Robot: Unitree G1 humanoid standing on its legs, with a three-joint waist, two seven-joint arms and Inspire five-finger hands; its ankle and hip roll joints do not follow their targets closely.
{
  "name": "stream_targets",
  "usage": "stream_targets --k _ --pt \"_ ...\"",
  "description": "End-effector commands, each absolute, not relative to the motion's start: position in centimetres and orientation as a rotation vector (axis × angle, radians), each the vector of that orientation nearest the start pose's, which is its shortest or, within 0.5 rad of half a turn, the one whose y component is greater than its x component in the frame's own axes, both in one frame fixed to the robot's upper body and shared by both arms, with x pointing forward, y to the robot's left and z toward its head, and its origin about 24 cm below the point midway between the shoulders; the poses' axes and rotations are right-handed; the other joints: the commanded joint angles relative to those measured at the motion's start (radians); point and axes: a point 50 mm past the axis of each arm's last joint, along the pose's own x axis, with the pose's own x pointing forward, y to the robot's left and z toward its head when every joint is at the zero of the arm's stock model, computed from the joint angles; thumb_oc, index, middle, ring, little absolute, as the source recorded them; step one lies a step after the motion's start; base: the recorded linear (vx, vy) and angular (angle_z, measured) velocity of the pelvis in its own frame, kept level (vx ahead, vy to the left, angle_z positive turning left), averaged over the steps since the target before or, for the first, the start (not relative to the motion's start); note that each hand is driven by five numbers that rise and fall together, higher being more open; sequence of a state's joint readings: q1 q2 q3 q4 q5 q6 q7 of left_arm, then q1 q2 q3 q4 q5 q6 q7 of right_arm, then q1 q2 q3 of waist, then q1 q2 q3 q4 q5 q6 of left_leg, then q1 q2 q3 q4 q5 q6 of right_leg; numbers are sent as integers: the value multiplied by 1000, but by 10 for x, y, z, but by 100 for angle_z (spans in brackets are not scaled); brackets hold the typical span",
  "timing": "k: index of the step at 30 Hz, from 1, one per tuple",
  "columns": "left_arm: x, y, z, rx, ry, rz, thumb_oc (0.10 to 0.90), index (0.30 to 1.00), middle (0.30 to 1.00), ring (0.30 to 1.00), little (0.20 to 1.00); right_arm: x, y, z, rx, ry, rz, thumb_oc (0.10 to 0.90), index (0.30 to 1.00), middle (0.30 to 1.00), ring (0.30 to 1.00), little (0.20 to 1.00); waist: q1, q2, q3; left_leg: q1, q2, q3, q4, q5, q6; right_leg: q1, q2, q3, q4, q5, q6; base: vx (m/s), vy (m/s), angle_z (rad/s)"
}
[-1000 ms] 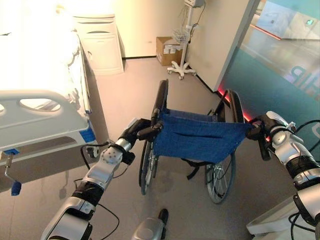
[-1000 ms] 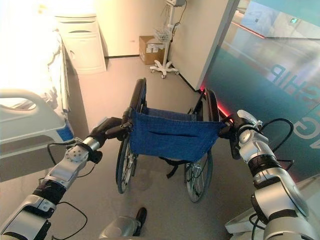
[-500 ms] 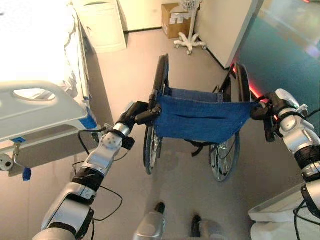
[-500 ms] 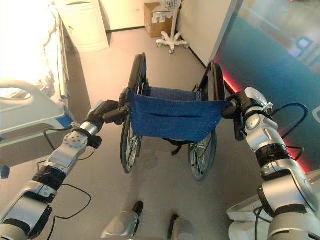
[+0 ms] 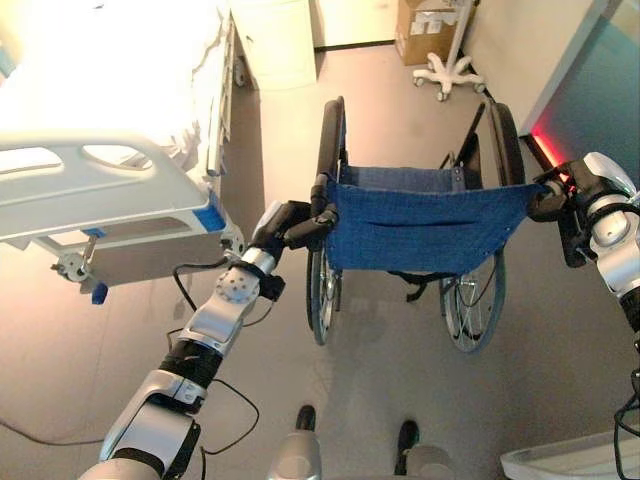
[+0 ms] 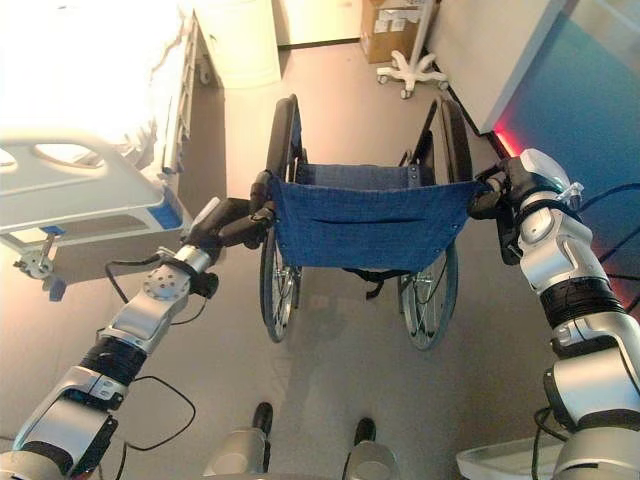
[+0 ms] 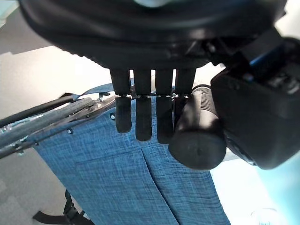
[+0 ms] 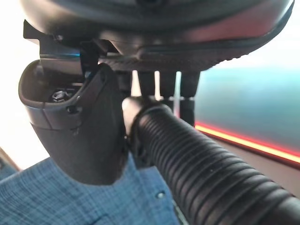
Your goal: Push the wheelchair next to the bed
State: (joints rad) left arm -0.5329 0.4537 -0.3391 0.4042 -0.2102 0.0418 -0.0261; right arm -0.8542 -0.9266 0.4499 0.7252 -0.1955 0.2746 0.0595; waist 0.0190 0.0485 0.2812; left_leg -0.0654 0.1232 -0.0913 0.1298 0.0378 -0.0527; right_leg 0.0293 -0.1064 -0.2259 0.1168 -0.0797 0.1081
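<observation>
Both hands, left hand [image 5: 288, 222] and right hand [image 6: 506, 185], clench the wheelchair [image 5: 425, 225] handles (bed [image 5: 110, 190] lies ahead-left, long sides roughly parallel).

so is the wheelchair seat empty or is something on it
Cannot tell: the wheelchair is seen from behind, and its blue backrest hides the seat.

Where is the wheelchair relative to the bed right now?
The wheelchair stands mid-floor straight ahead, held by the left hand and right hand, with the bed to its left across a floor gap.
</observation>
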Motion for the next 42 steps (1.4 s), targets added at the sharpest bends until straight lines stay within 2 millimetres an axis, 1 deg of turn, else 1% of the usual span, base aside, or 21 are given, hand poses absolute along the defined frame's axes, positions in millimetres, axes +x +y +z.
stream_targets --k 1,3,5,6,8,9,10,11,13,14,15,16,18,21,23,27,30,32,36,39,42 --pt "317 163 24 535 269 -365 400 300 300 300 300 385 -225 173 -1378 58 180 400 300 300 300 300 36 -63 -12 62 100 37 38 61 -36 -94 -29 41 70 20 -49 214 -252 36" --pt "316 157 17 492 277 -351 400 300 300 300 300 385 -230 161 -1390 74 178 400 300 300 300 300 19 -63 -30 84 139 100 84 100 -44 -71 -18 -1 77 3 -72 227 -274 42" --pt "316 156 16 480 279 -335 400 300 300 300 300 385 -227 157 -1393 66 185 400 300 300 300 300 25 -68 -34 85 113 94 105 83 -36 -57 -14 -6 75 1 -74 199 -201 44" --pt "316 156 14 466 281 -314 400 300 300 300 300 385 -222 151 -1400 57 186 400 300 300 300 300 45 -72 -31 82 43 64 116 24 -14 -32 0 9 72 -6 -72 259 -229 0" --pt "315 157 13 458 287 -304 400 300 300 300 300 385 -219 147 -1397 49 182 400 300 300 300 300 59 -75 -31 60 -20 54 116 -10 7 -11 19 19 61 -6 -73 265 -193 -14" --pt "316 157 13 443 293 -298 400 300 300 300 300 386 -217 146 -1385 45 161 400 300 300 300 300 75 -73 -22 24 -93 64 111 -43 21 22 48 33 47 -10 -77 221 -122 -6" --pt "316 156 12 439 294 -297 400 300 300 300 300 386 -217 145 -1382 44 154 400 300 300 300 300 80 -71 -17 7 -112 71 111 -48 23 34 57 38 43 -12 -76 313 -164 -7" --pt "317 155 11 429 293 -296 400 300 300 300 300 387 -215 145 -1375 34 130 400 300 300 300 300 97 -61 -3 -50 -156 95 104 -33 22 63 86 49 34 -20 -77 267 -127 -7" --pt "318 155 11 431 289 -298 400 300 300 300 300 388 -214 147 -1361 24 117 400 300 300 300 300 120 -46 8 -104 -190 114 66 8 19 101 125 67 27 -34 -80 319 -116 -21" --pt "317 155 10 437 287 -300 400 300 300 300 300 389 -214 149 -1344 13 102 400 300 300 300 300 148 -35 13 -148 -215 108 29 67 16 142 158 100 15 -46 -85 259 -62 -34" --pt "317 155 10 438 287 -300 400 300 300 300 300 390 -214 149 -1344 13 102 400 300 300 300 300 149 -37 15 -145 -216 109 28 67 16 144 157 101 16 -48 -85 462 -29 -60" --pt "314 157 7 431 294 -288 400 300 300 300 300 391 -213 152 -1332 2 104 400 300 300 300 300 179 -27 7 -168 -230 101 -20 119 12 180 185 129 7 -57 -91 301 16 -54" --pt "312 158 6 422 297 -281 400 300 300 300 300 392 -212 155 -1325 -6 110 400 300 300 300 300 191 -27 0 -164 -234 111 -37 122 17 195 192 138 4 -65 -93 391 69 -69" --pt "307 163 1 410 318 -263 400 300 300 300 300 391 -210 148 -1297 1 124 400 300 300 300 300 210 -47 -34 -142 -240 130 -7 51 57 215 173 113 32 -92 -88 413 107 -57" --pt "305 169 1 429 322 -261 400 300 300 300 300 387 -210 137 -1261 26 132 400 300 300 300 300 225 -76 -53 -114 -241 121 20 -5 97 221 142 80 79 -86 -64 342 87 -22" --pt "308 173 5 488 303 -248 400 300 300 300 300 385 -208 132 -1201 12 127 400 300 300 300 300 242 -94 -72 -90 -244 115 14 -26 125 218 112 44 183 -40 -25 235 67 -17" --pt "309 172 5 516 298 -251 400 300 300 300 300 385 -212 127 -1170 9 125 400 300 300 300 300 238 -91 -89 -77 -249 78 16 -44 157 145 97 72 401 70 26 252 71 -22" --pt "307 172 2 522 312 -261 400 300 300 300 300 382 -214 119 -1163 21 134 400 300 300 300 300 227 -91 -95 -65 -258 55 31 -59 163 92 68 79 423 126 40 328 -15 11" --pt "315 172 8 538 292 -246 400 300 300 300 300 385 -206 119 -1158 13 148 400 300 300 300 300 179 -60 -41 5 -220 9 52 -109 152 -112 -32 88 305 141 24 294 -199 -8" --pt "328 175 25 558 254 -217 400 300 300 300 300 390 -197 126 -1174 -4 140 400 300 300 300 300 136 -88 18 30 -241 -45 96 -191 139 -243 -124 135 66 251 54 320 -381 16" --pt "336 176 38 570 222 -192 400 300 300 300 300 394 -190 144 -1193 -27 143 400 300 300 300 300 112 -101 31 31 -232 -85 98 -219 122 -250 -122 184 -89 265 75 333 -414 90"
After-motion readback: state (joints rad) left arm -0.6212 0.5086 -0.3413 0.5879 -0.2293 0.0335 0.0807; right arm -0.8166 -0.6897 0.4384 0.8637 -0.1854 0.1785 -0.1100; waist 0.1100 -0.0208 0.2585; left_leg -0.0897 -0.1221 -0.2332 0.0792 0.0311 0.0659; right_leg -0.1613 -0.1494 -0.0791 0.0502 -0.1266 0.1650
